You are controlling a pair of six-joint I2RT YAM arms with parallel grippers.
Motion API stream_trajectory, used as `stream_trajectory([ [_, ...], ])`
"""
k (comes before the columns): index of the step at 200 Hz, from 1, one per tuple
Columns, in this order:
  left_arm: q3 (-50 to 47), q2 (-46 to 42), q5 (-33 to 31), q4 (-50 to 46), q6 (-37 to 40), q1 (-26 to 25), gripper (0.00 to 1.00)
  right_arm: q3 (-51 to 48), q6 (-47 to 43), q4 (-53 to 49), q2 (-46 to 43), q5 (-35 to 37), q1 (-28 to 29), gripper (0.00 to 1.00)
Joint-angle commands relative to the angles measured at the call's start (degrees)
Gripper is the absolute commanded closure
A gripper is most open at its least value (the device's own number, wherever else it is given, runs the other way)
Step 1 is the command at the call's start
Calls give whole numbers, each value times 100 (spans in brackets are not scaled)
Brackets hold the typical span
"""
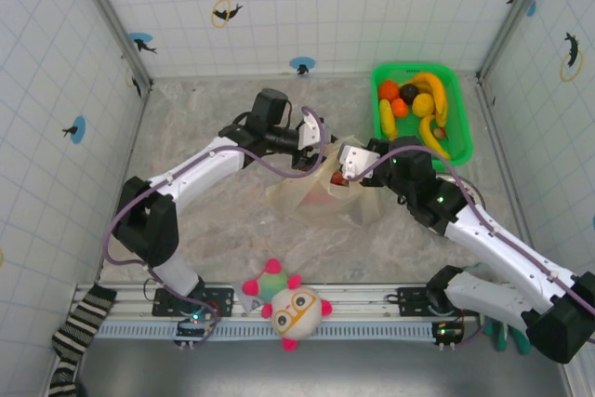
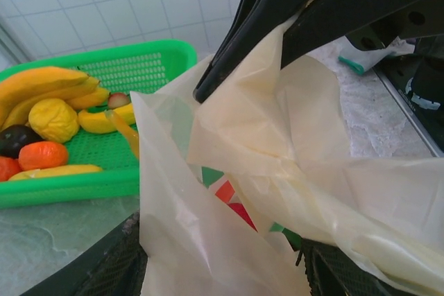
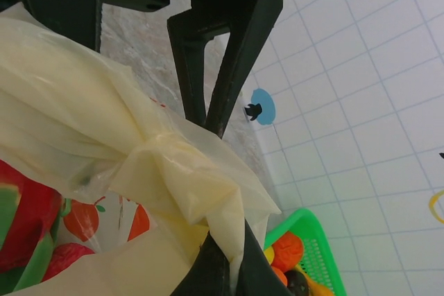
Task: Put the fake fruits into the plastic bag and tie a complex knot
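Nearest, at the bottom centre of the top view, a plush toy (image 1: 296, 311) sits by the arm bases, out of the way of the work. Past it, in the middle of the table (image 1: 232, 244), the bag (image 1: 316, 194) slumps with its top lifted where both arms meet over it. The left gripper (image 1: 321, 142) is closing on a fold of the cream film, probably to keep the bag's neck raised and taut. The right gripper (image 1: 351, 161) presses in from the right; its fingers are together on the film. In the right wrist view the knot (image 3: 166, 164) sits mid-frame, a bunched lump with one tail running to the lower centre. Red and green shapes show through the film at lower left, likely fruit inside. Farthest, at upper right, the basket (image 2: 132, 67) holds several fruits (image 1: 418, 104), so filling looks incomplete though tying is under way.
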Motion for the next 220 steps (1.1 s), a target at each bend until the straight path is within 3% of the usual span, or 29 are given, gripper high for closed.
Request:
stream_trajectory([
  [1,90,103,173,316,-166,-33,44,-44,193,319,-50,-210,-5,100],
  [20,87,89,139,435,-282,-33,51,-49,288,319,-51,-264,1,100],
  [54,36,18,-37,509,-384,-34,75,-67,390,305,-82,-246,5,100],
  [122,-130,-343,-318,470,-320,-25,98,91,455,-22,22,-100,-8,100],
  [183,-82,-534,-407,435,-329,10,100,383,824,-365,89,-676,-213,100],
  [203,-88,-541,-419,398,-324,10,100,366,919,-319,47,-841,-270,68],
  [220,-97,-535,-467,387,-337,9,100,350,936,-319,-13,-969,-316,53],
])
